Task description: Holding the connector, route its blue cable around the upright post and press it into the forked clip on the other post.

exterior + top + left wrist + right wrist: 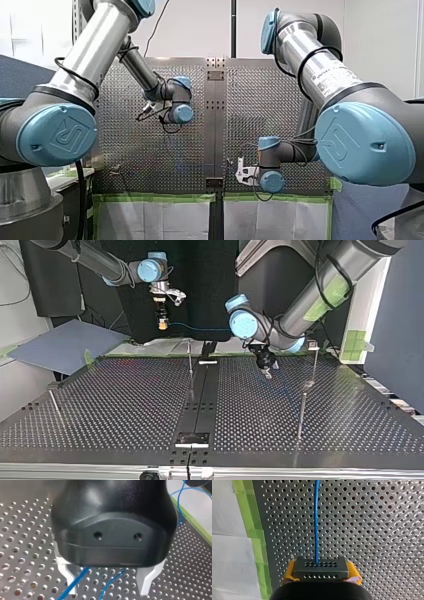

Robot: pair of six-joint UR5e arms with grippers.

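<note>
Yellow pads (288, 573) of your right gripper (321, 572) clamp the connector (321, 567); its blue cable (316, 525) runs onward beneath your left gripper (108, 590), whose fingers stand apart. Farther off, the upright post (190, 359) is not yet wrapped: routing and clipping remain.

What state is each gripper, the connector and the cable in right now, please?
Connector, clamped between yellow pads.
Right gripper, shut on the connector.
Left gripper, open, gripping nothing.
Blue cable, unclamped, passing between the left gripper's fingers.
Middle post, upright.
</note>
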